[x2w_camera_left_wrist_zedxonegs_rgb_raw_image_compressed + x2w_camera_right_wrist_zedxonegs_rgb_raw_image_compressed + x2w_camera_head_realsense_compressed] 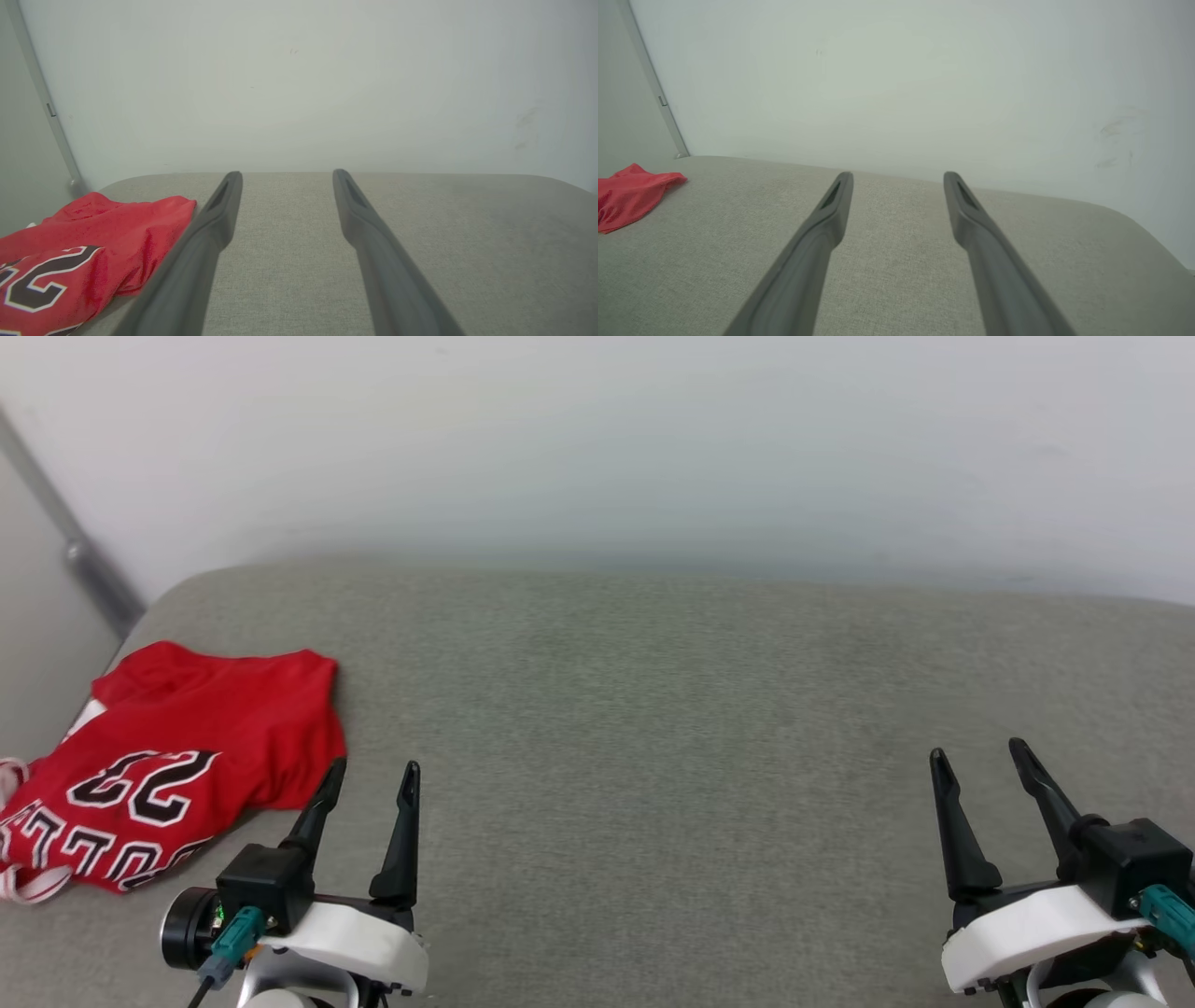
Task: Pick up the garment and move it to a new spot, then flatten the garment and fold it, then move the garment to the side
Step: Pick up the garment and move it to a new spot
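A pale, plain wall (597,429) rises behind a broad grey fabric-covered surface (653,709) with rounded far corners, and a thin metal strip (84,565) runs down the wall at the far left. The garment (187,756) lies at the far left of this surface, close to its left edge and well apart from the right side. It is a bright red jersey-style shirt, not spread out but folded over on itself in a loose, rumpled heap, its upper part doubled into a soft fold. The side facing up carries large black numerals outlined in white, reading 23 upside down in the head view, with a row of black white-outlined letters next to them, partly cut off by the picture's edge. A white sleeve edge with red stripes peeks out at the heap's lower left. The left gripper (373,767) hovers low over the surface with its two dark fingers spread and nothing between them; its outer fingertip is just beside the shirt's right edge, and it does not touch the shirt. The right gripper (976,751) sits far to the right, fingers likewise spread and holding nothing, over bare fabric.
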